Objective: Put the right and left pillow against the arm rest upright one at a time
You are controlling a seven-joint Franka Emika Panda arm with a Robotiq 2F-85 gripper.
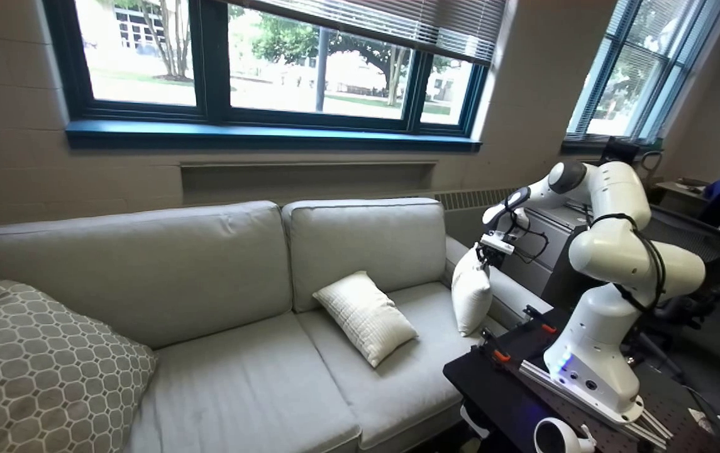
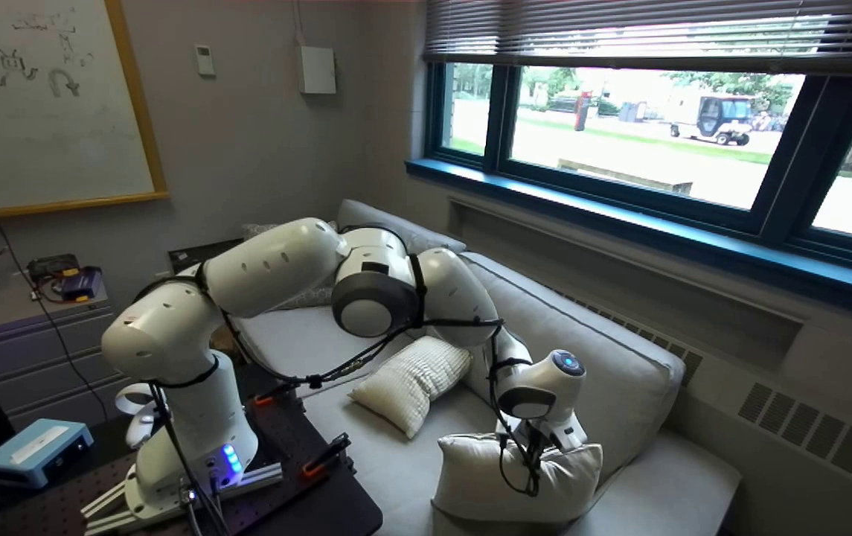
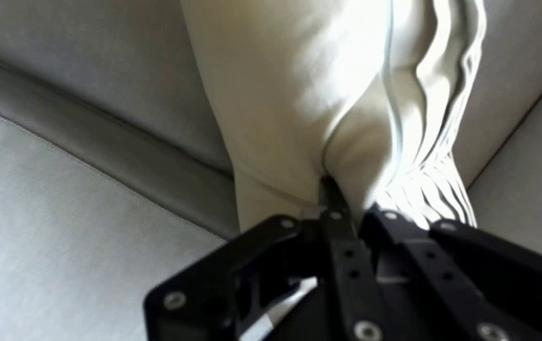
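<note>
My gripper (image 1: 492, 255) is shut on the top edge of one cream-white pillow (image 1: 471, 294), which hangs upright beside the sofa's arm rest (image 1: 519, 293). In the wrist view the fingers (image 3: 352, 206) pinch the fabric of this pillow (image 3: 271, 109), which folds around them. It also shows under the gripper (image 2: 533, 444) in an exterior view (image 2: 470, 476). Whether its lower edge bears on the seat and whether it touches the arm rest I cannot tell. The second cream-white pillow (image 1: 366, 318) lies tilted on the seat near the back cushion, and also shows in an exterior view (image 2: 412, 381).
A larger grey patterned cushion (image 1: 51, 371) sits at the sofa's far end. The back cushion (image 1: 369, 245) stands behind the pillows. The robot's black table (image 1: 492, 390) with orange-tipped clamps (image 1: 497, 349) borders the seat front. Cables hang along the arm (image 2: 366, 353).
</note>
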